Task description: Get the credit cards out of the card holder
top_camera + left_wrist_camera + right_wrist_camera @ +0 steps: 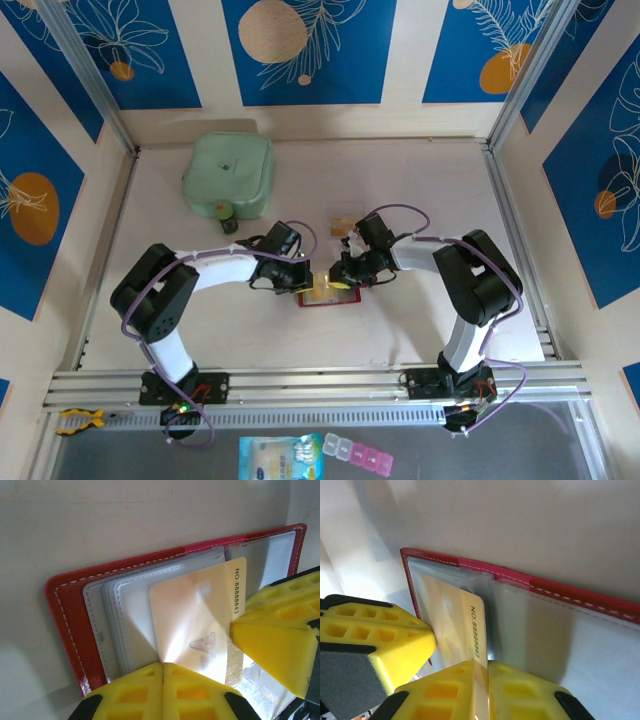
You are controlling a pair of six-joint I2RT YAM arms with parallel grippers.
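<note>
At the near edge, a blue-and-white packet (280, 458) and a pink and clear pill box (358, 455) lie on a dark strip. Its print is too small to read. A yellow clamp (78, 420) sits to the left, by the aluminium rail (320, 385).

Beyond the rail is the pale beige table (400, 330), where the red card holder (70, 625) lies open at the centre, its grey pockets up. The left gripper (162, 680) is clenched, its tips together at the holder's edge; I cannot tell whether it pinches a pocket. The right gripper (481, 680) grasps the gold credit card (195, 620), which sticks partly out of a pocket. The card reads "NO 8888843".

Farther back lie a small tan piece (345, 224) and a mint-green case (228, 175). The walls carry blue panels (305, 50) with white leaves and orange circles.
</note>
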